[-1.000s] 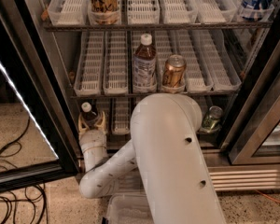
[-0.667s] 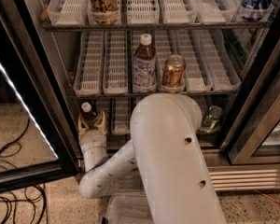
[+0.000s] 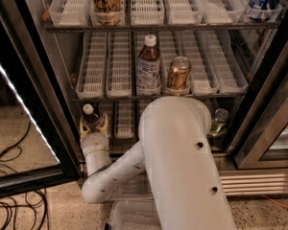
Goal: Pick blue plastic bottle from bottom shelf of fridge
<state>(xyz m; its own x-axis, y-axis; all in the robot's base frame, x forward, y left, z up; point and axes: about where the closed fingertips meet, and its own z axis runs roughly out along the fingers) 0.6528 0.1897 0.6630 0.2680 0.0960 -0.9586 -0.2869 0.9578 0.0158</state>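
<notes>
1. Far left of the frame: the fridge (image 3: 58, 66) stands open, its black-framed glass door (image 3: 38, 97) swung out, and a white light strip (image 3: 24, 110) slants down it. Dark cables (image 3: 5, 176) trail over the speckled floor in the lower left.
2. Lower left of centre, here's the action: the small bottle (image 3: 90, 114), white cap up, stands upright at the left end of the bottom shelf (image 3: 125, 121). The gripper (image 3: 93, 126) is right on it, jaws narrow and hugging it from both sides.
3. Below that, the white arm (image 3: 182, 162) bends back from the gripper and fills the lower centre, hiding much of the bottom shelf.
4. Centre, middle shelf: a taller brown bottle (image 3: 148, 66) and a gold can (image 3: 178, 73) stand just beside each other.
5. Right of the arm on the bottom shelf, a greenish can (image 3: 219, 122) peeks out.
</notes>
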